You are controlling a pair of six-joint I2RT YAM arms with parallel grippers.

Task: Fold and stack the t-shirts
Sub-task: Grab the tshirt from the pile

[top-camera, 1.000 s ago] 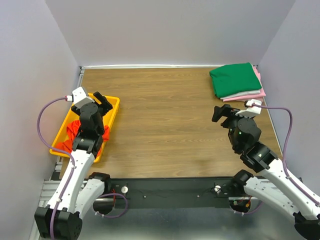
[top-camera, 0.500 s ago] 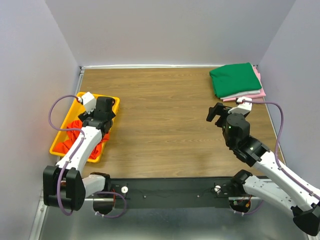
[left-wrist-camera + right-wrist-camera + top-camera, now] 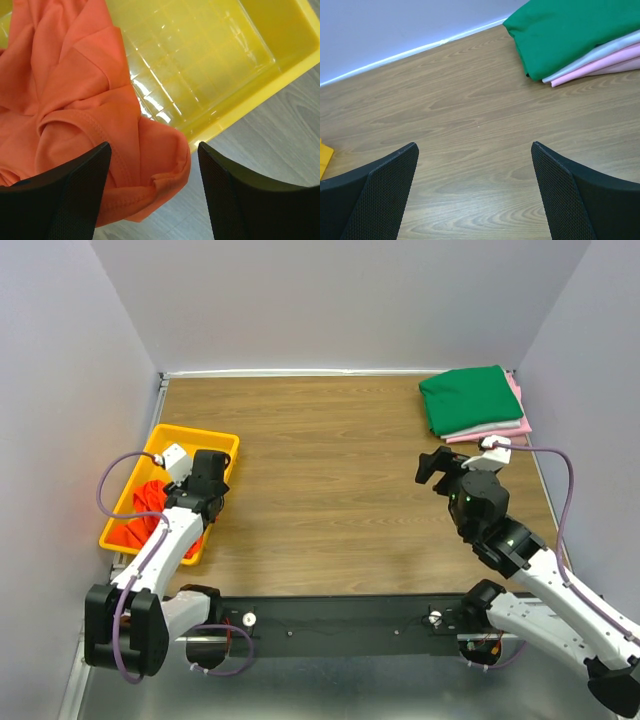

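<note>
A crumpled bright orange t-shirt (image 3: 148,504) lies in the yellow tray (image 3: 200,436), and a fold of it hangs over the tray's right rim. My left gripper (image 3: 209,476) is open just above that fold (image 3: 150,155), its fingers on either side of it without gripping. A folded stack stands at the far right: a dark green t-shirt (image 3: 470,400) on top, a white one (image 3: 592,56) and a pink one (image 3: 503,431) beneath. My right gripper (image 3: 434,466) is open and empty over bare table, short of the stack (image 3: 570,30).
The yellow tray (image 3: 260,90) sits at the table's left edge, its far half bare. Grey walls close in the back and both sides. Brown wood table (image 3: 330,470) stretches between the tray and the stack.
My left gripper has moved toward the near side along the tray's right rim and lower over the orange shirt. My right gripper has shifted only slightly.
</note>
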